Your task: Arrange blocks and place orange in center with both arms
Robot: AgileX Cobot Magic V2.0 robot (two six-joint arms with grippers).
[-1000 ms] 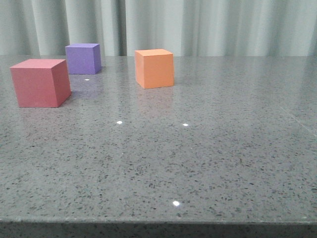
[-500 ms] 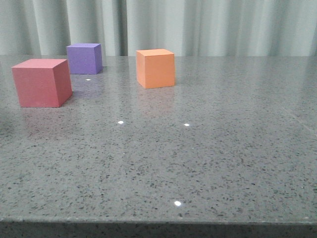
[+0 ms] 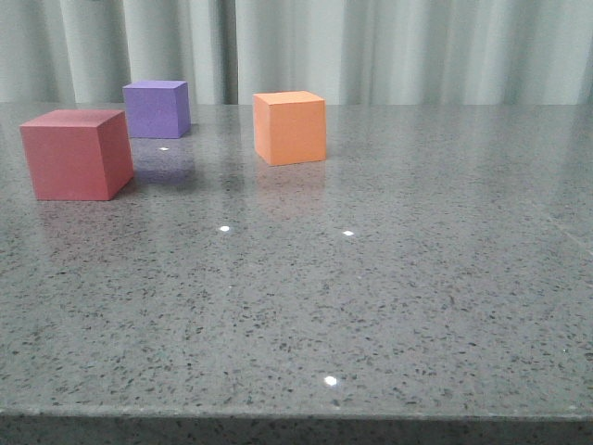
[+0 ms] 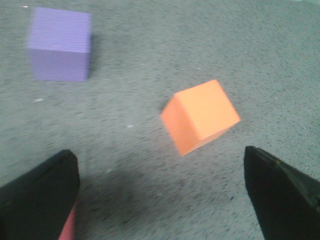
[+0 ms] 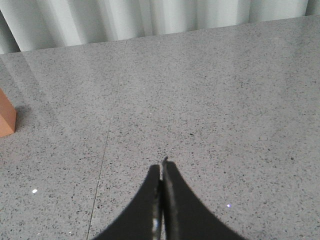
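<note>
Your left wrist view is motion-blurred; the red-pink cube (image 4: 68, 227) shows only as a sliver behind a finger. Right wrist view's edge cuts the orange cube (image 5: 6, 118).

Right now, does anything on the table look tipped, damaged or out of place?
Nothing stands out. The red-pink cube, purple cube and orange cube all sit flat and apart on the grey speckled table, with no visible damage. The left gripper is open and the right gripper is shut on nothing.
</note>
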